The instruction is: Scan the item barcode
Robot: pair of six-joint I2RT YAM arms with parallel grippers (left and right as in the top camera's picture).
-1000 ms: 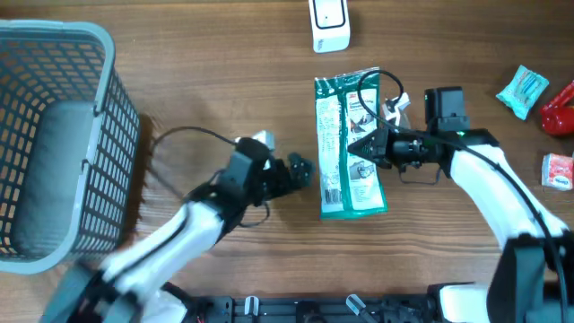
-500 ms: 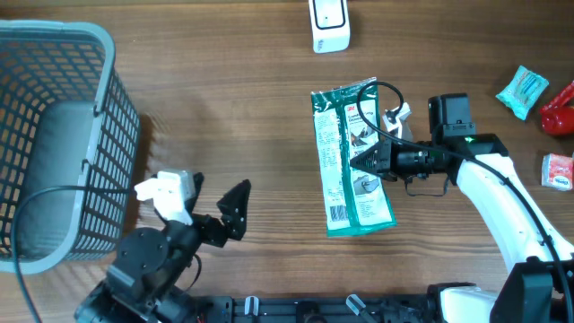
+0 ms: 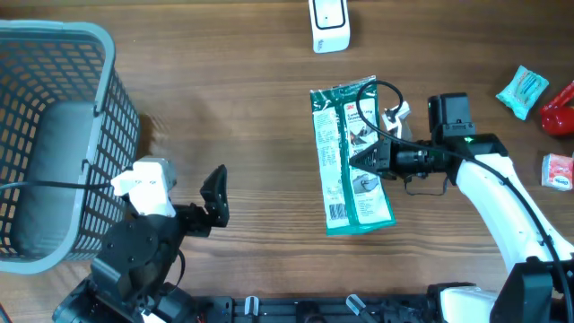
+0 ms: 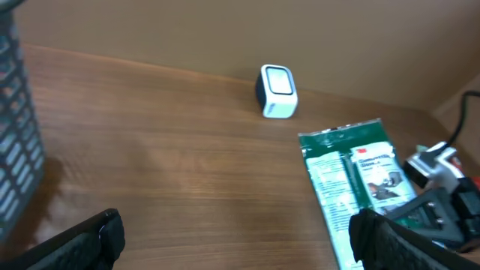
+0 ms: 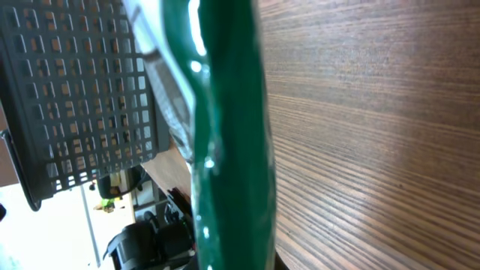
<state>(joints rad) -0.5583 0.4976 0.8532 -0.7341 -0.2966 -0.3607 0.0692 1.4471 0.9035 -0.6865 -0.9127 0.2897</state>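
A long green packet (image 3: 350, 161) with white printed panels hangs over the middle of the table, its printed face turned up to the overhead camera. My right gripper (image 3: 371, 160) is shut on its right edge. In the right wrist view the packet (image 5: 229, 135) is a glossy green band that hides my fingers. The white scanner (image 3: 329, 23) stands at the table's far edge, well beyond the packet's top end. My left gripper (image 3: 213, 196) is open and empty near the front left. Its wrist view takes in the scanner (image 4: 277, 91) and the packet (image 4: 351, 174), with both dark fingertips (image 4: 88, 238) spread wide.
A grey wire basket (image 3: 85, 54) fills the left side, close to my left arm. At the far right lie a teal packet (image 3: 522, 90), a red object (image 3: 560, 109) and a small red-and-white packet (image 3: 558, 170). A black cable loops above the right wrist.
My left arm has pulled away from the packet's left side, back to the front left near the basket. The right gripper keeps its grip on the packet, which has shifted slightly.
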